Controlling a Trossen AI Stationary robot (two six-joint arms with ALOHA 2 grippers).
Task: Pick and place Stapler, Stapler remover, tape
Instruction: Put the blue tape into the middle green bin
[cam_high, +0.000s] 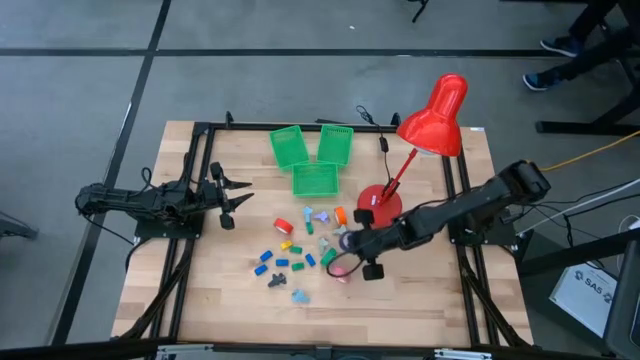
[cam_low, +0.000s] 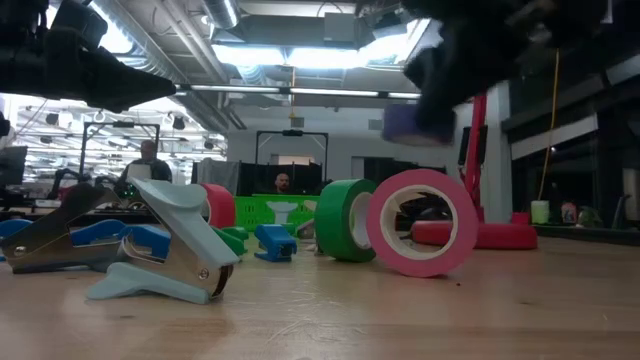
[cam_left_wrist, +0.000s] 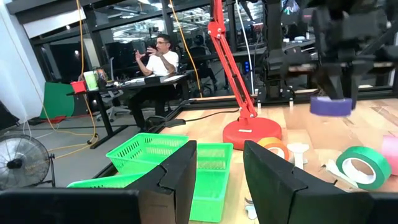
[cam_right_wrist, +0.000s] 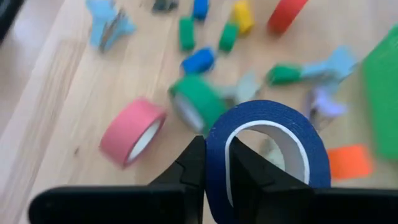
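Gripper R (cam_right_wrist: 214, 163) clamps blue tape (cam_right_wrist: 267, 149).

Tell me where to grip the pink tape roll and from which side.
The pink tape roll stands on edge beside the green roll. Probably best to come from above, one finger through the open core and one outside, pinching the top of the ring wall, as the right gripper holds the blue roll.
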